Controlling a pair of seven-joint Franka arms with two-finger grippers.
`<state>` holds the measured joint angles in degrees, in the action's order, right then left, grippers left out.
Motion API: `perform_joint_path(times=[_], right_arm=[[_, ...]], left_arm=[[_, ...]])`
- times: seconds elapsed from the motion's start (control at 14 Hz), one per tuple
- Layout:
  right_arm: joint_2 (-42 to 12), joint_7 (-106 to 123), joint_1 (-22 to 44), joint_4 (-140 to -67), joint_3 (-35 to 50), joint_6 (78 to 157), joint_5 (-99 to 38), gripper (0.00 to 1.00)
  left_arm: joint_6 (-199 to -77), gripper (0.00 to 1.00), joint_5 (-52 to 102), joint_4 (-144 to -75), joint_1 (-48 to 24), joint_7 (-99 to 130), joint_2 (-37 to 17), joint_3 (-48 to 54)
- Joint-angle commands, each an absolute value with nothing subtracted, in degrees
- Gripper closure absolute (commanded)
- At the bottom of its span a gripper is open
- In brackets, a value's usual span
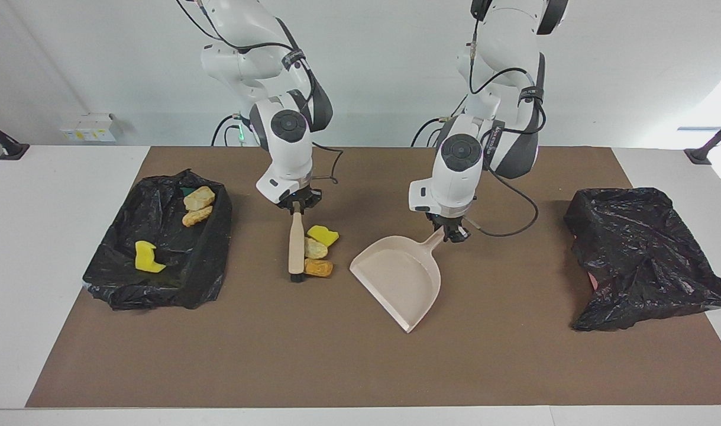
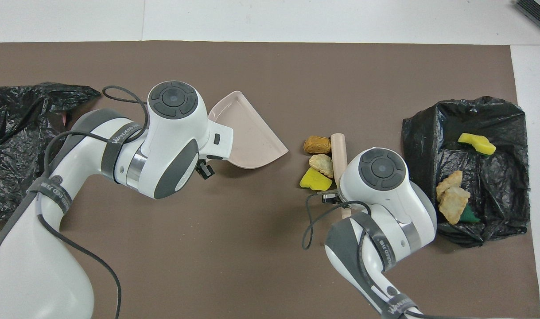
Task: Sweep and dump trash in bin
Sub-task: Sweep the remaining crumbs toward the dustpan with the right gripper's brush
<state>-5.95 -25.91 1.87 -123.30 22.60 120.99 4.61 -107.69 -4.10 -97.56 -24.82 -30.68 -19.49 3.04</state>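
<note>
Three pieces of trash lie in a row on the brown mat: a yellow sponge chunk [image 1: 323, 235], a tan lump [image 1: 314, 249] and an orange lump [image 1: 318, 268]. A beige-handled brush [image 1: 296, 245] stands against them on the side toward the right arm's end, and my right gripper [image 1: 298, 207] is shut on the top of its handle. My left gripper [image 1: 453, 232] is shut on the handle of the beige dustpan [image 1: 398, 278], whose mouth is turned only partway toward the scraps across a small gap. In the overhead view the brush [image 2: 339, 150] and dustpan [image 2: 247, 133] show, while both grippers are hidden under their wrists.
A black-lined bin [image 1: 203, 260] at the right arm's end holds a yellow chunk [image 1: 147, 257], two tan lumps [image 1: 198, 207] and a green scrap [image 2: 468, 216]. A crumpled black bag [image 1: 644, 254] lies at the left arm's end.
</note>
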Motion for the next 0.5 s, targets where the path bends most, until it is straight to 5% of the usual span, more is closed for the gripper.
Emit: perform_joint_path(times=[0.0,0.43], right_arm=[[-5.54,-29.09,3.34,-124.28,22.85,122.96,1.42,1.0],[-6.93,-31.46,6.49,-126.38,22.85,127.6,-3.34,1.0]], left_arm=[[-106.08,1.0,-5.1,-99.23,-24.35,-43.45,-17.31,3.43],[-110.38,1.0,-6.33,-101.68,-25.66,-59.73,-16.7,3.6]])
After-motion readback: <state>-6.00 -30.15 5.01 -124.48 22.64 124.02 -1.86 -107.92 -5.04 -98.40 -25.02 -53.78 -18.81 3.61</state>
